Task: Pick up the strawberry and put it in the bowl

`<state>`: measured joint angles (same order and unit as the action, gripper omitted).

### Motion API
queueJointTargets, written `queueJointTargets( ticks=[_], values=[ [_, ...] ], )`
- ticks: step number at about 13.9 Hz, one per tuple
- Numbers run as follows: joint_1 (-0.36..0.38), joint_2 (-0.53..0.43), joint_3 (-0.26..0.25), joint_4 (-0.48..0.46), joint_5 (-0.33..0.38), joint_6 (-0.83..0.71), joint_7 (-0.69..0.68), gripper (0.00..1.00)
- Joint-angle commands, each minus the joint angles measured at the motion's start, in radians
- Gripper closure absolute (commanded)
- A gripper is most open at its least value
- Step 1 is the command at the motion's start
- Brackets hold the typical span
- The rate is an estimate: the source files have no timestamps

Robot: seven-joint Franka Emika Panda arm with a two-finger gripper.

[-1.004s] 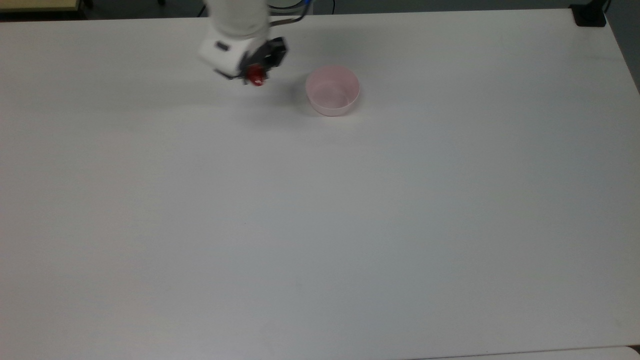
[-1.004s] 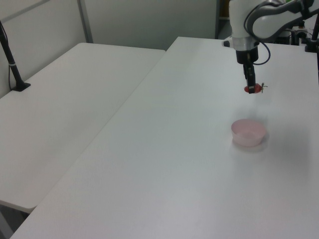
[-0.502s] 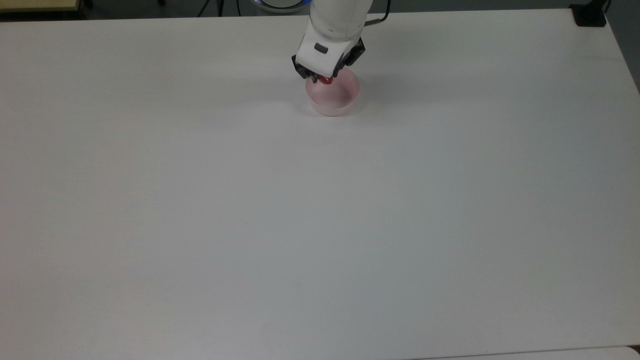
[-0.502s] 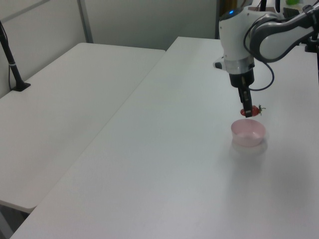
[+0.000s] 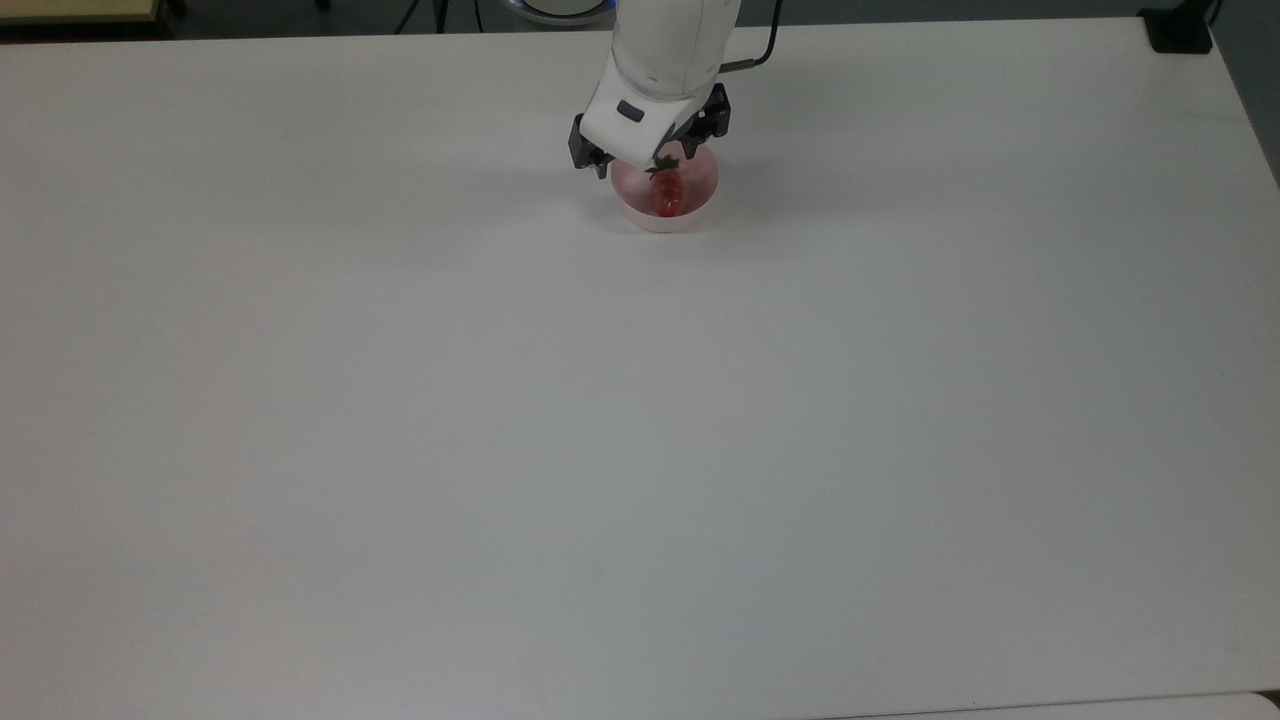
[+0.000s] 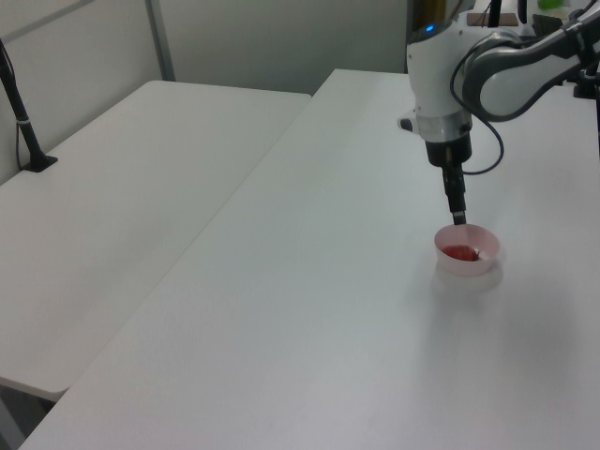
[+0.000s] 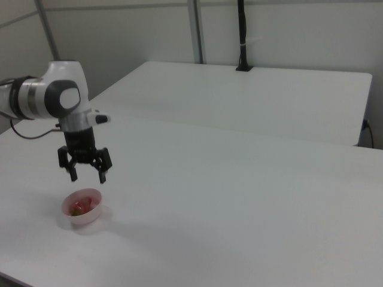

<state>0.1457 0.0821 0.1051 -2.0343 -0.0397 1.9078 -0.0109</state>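
In the top view the strawberry [image 5: 667, 190] lies inside the bowl [image 5: 700, 202], its red body toward the near wall and its green cap pointing up toward the gripper [image 5: 648, 160], which hangs over the bowl's far rim. The gripper's white housing covers part of that rim, and its two dark fingers stand spread to either side with nothing between them, which fits a release made from directly above so the fruit would fall inside the walls and not onto the table [image 5: 640, 450]. In the left view the gripper [image 6: 457, 216] hangs straight down just above the bowl [image 6: 466, 263], clear of the rim, and the strawberry [image 6: 460, 252] shows as a red patch on the bowl's floor; seen edge-on here, the fingers look like one thin bar, so their spread is hard to judge from this side. In the right view the gripper [image 7: 85, 176] is plainly open, both fingers splayed wide and empty, a little above the bowl [image 7: 83, 214], where the strawberry [image 7: 79, 207] rests low inside. Judged from all this, the placing looks done, and what is left is for the arm to lift away without catching the light bowl.
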Motion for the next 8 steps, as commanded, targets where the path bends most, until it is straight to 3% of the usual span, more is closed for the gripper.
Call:
queueJointTargets(
  ticks=[1,4,8],
  values=[
    [-0.034,-0.033,-0.022,0.156,-0.002,-0.111,0.063,0.0],
    [-0.049,-0.048,-0.102,0.313,-0.002,-0.229,0.069,0.0],
    [-0.074,-0.079,-0.133,0.351,-0.003,-0.248,0.074,0.0]
  ],
)
